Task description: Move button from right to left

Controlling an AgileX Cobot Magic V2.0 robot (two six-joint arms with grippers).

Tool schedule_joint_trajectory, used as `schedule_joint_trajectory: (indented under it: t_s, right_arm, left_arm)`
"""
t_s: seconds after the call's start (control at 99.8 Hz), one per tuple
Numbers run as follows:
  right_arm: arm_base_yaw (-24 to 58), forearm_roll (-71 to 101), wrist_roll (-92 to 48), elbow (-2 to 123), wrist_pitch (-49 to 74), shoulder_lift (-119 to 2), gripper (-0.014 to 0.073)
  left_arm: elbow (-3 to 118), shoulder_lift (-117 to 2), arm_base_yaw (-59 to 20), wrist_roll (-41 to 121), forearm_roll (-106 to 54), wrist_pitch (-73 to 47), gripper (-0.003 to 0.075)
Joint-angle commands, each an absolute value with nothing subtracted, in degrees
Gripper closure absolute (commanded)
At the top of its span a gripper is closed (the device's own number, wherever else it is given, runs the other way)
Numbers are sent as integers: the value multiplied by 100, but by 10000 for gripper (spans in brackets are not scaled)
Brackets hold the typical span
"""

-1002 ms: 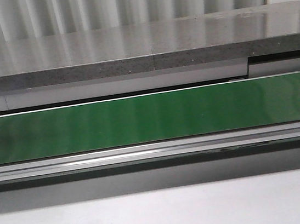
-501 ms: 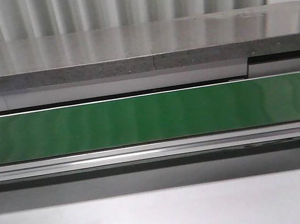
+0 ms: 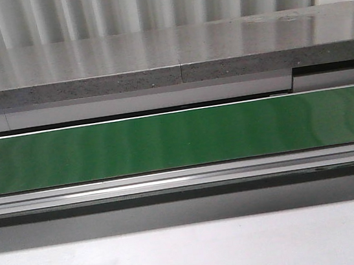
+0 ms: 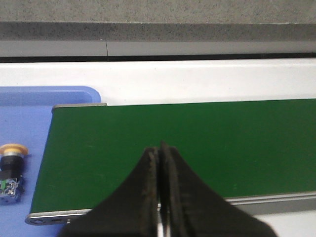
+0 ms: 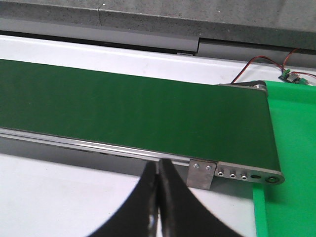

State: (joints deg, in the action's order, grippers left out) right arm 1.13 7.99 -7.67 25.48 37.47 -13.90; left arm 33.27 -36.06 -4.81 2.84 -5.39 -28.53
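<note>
Front view: only the green conveyor belt (image 3: 178,139) runs across, with a grey ledge (image 3: 154,57) behind it and the pale surface (image 3: 193,254) in front. Neither arm nor the button shows here.

Left wrist view: the left gripper (image 4: 159,153) hangs over the belt's end, its fingers (image 4: 148,187) pressed together with nothing between them. The button (image 4: 10,170) lies on its side on a blue tray (image 4: 29,118), just beside that end of the belt and apart from the gripper.

Right wrist view: the right gripper (image 5: 157,170) hovers by the belt's other end, fingers closed and empty; a green tray (image 5: 291,163) adjoins that end, and no button is seen there.

Judging from this, the button already sits at the left end, so the transfer looks finished or between rounds; any next pick needs fingers opened first.
</note>
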Motion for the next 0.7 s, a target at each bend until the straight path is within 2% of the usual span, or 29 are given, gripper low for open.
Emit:
schedule_joint_trajectory:
  t_s: [0.0,0.381,0.692]
  right_arm:
    - [119,844,-799,2680,3315,-1435,661]
    - [119,844,-799,2680,3315,-1435,661]
    - [119,844,-799,2680,3315,-1435,661]
  left_arm:
    - [3191,-3118,-516,223,-631,-2191,740]
    - [2002,-1365,-516,223,-608,-1785,740]
    - [1104,-510,-505,249,-351,-665,740]
